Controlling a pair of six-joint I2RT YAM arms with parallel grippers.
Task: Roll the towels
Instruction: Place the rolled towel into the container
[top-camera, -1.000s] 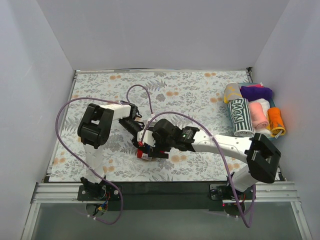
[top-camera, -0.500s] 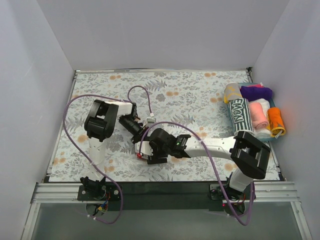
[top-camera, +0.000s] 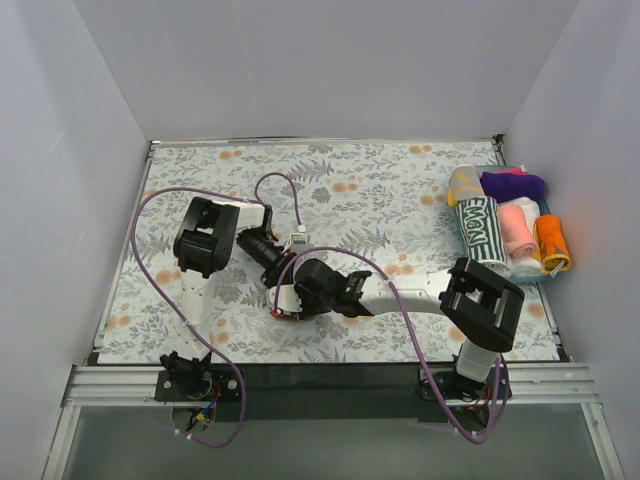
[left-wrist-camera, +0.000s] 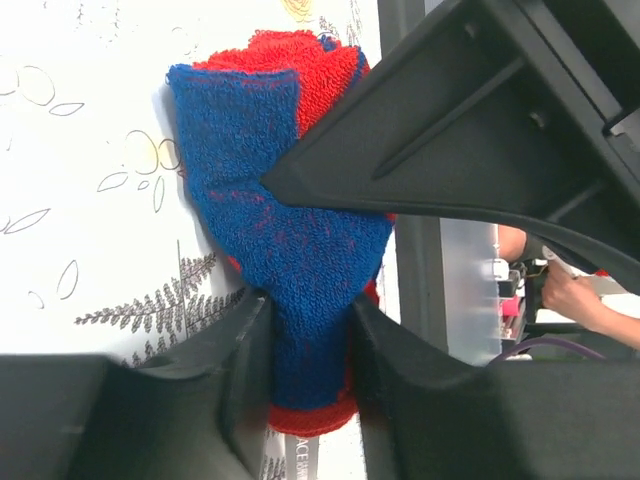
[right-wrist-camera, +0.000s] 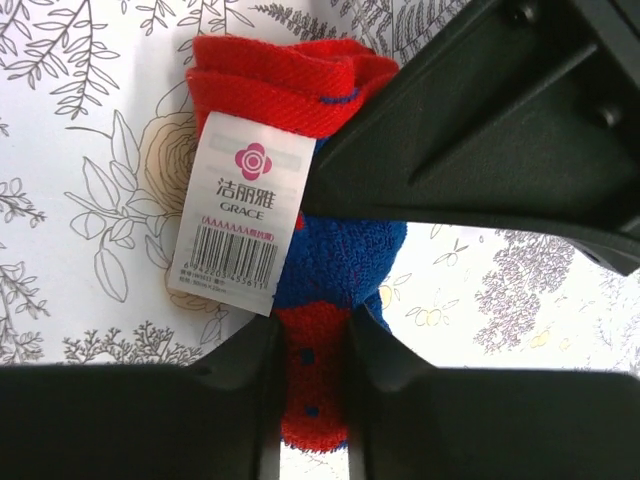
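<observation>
The red and blue towel (left-wrist-camera: 290, 220) lies bunched on the flowered covering, pinched from two sides. My left gripper (left-wrist-camera: 305, 335) is shut on its blue end. My right gripper (right-wrist-camera: 312, 350) is shut on its red end, just below the white barcode label (right-wrist-camera: 240, 215). From above, only a red scrap of the towel (top-camera: 284, 313) shows under the two meeting grippers, the left gripper (top-camera: 277, 282) and the right gripper (top-camera: 290, 302). A salmon-pink towel (top-camera: 515, 230) lies rolled among other rolls at the far right.
A tray (top-camera: 545, 278) at the right edge holds several rolled towels, among them a green-and-white roll (top-camera: 481, 232), a purple one (top-camera: 512, 185) and an orange one (top-camera: 553, 243). Purple cables (top-camera: 280, 185) loop over the table. White walls enclose three sides.
My right gripper has closed onto the towel's red end, and its arm has swung lower and further left. The left gripper kept its hold and barely shifted.
</observation>
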